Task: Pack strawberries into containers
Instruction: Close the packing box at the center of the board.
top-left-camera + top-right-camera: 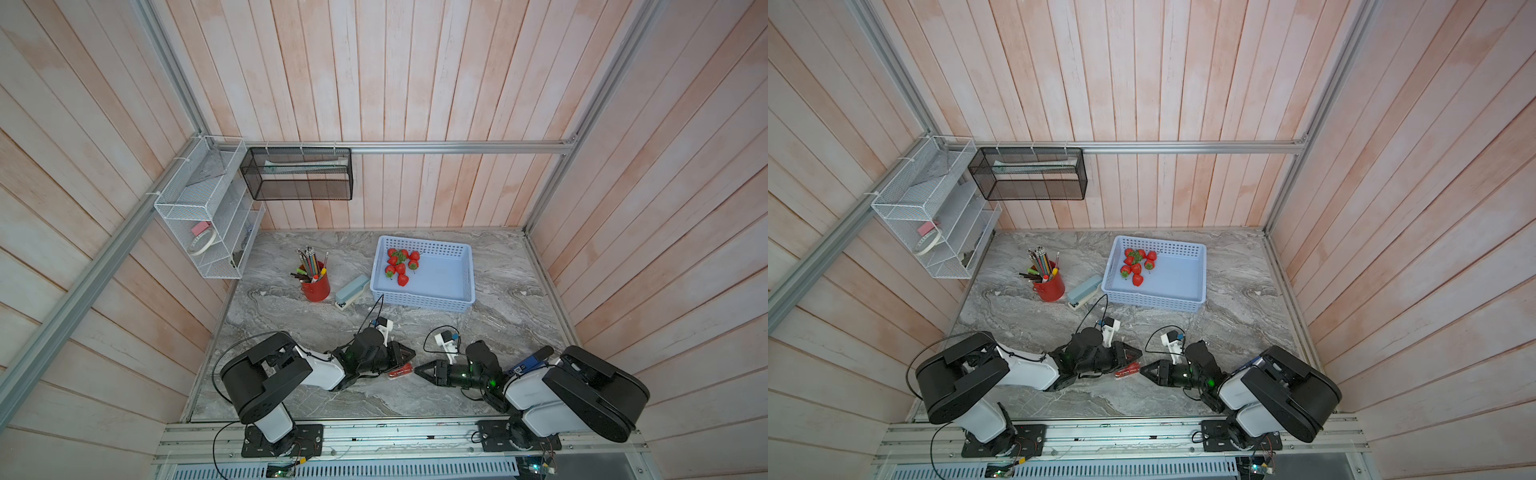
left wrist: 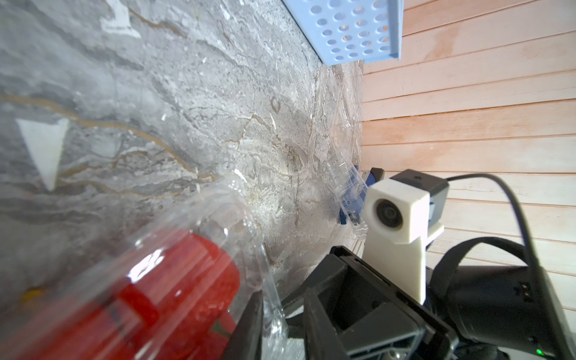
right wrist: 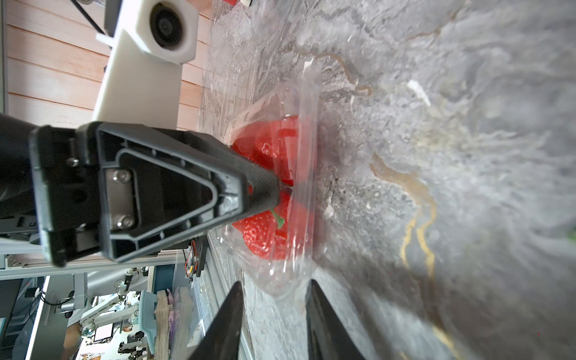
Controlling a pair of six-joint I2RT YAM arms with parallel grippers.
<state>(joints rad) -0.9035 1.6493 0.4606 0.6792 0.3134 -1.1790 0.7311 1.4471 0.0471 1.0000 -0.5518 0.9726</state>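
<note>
A clear container lies near the table's front between both arms, with strawberries inside. My left gripper is shut on the thin plastic edge of this container. My right gripper is open, and its tips stand either side of the container's near end. Several more strawberries lie in the back left corner of the light-blue basket. More clear container plastic shows beyond the right arm.
A red pencil cup and a pale stapler stand left of the basket. White and black wire shelves hang on the walls at the back left. The two arm bases sit on the rail at the table's front edge.
</note>
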